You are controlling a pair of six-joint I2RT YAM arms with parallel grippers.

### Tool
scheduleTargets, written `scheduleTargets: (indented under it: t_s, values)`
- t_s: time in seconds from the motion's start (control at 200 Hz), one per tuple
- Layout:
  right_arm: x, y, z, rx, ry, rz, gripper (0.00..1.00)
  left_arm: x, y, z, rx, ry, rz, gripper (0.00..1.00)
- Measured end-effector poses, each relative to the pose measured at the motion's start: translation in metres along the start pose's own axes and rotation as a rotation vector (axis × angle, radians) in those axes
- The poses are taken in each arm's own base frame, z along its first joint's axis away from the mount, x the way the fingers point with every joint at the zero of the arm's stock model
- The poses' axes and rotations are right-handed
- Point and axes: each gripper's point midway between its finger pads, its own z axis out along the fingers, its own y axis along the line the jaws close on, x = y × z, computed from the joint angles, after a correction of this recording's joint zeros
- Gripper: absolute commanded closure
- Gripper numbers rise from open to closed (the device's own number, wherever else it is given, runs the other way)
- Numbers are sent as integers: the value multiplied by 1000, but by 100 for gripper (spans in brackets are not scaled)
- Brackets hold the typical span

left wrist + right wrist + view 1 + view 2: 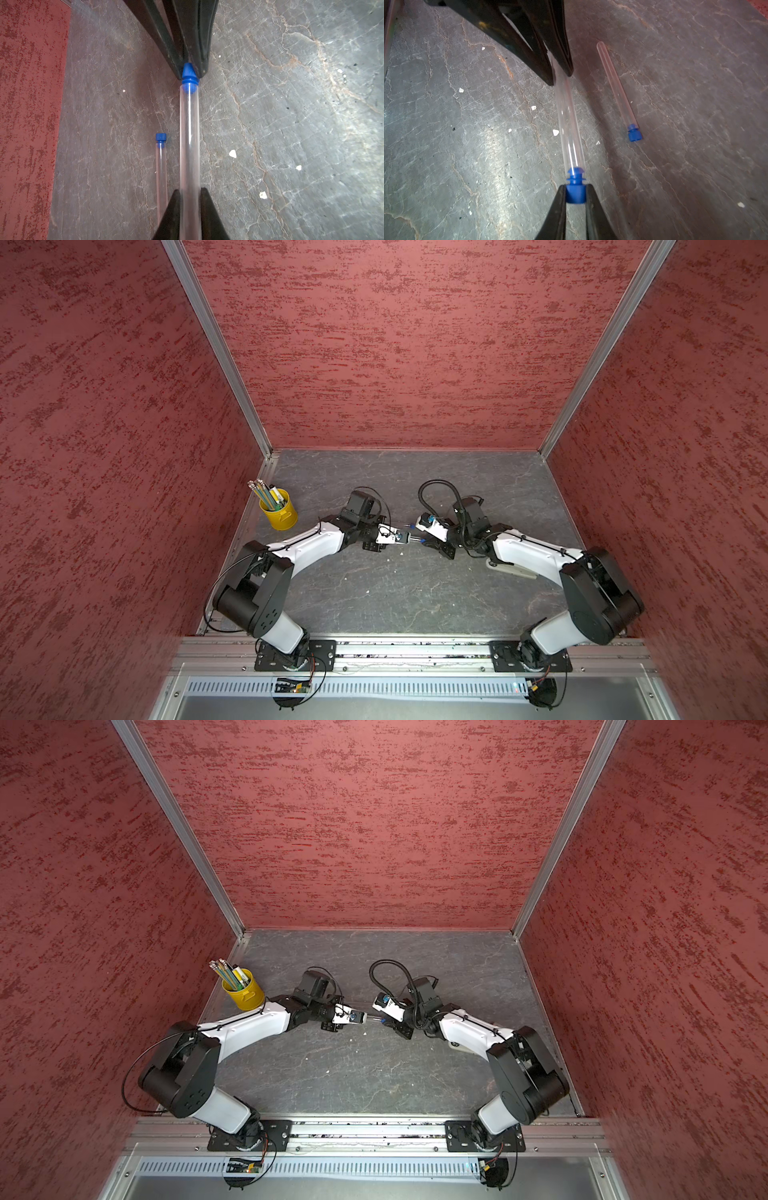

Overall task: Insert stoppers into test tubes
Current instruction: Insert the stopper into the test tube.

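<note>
Plugging each test tube point(189, 135), a stopper point(188, 83); pencils point(262, 489) in cup point(284, 518).

Both top views look steeply down from high above the front edge, taking in the whole grey surface point(415, 593). Each wrist camera sits close, looking along its own jaws, and both share the held test tube point(189, 135), its blue stopper point(575, 193) and the second tube point(618, 89) beside it.
</note>
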Motion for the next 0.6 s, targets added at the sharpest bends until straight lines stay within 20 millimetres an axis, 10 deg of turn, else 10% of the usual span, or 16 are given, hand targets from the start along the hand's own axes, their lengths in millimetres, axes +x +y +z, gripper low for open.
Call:
scheduleTargets:
  t_s: [0.601]
  values:
    - [1, 2, 2, -8, 9, 3, 76, -1, -1, 1, 2, 0, 23, 82]
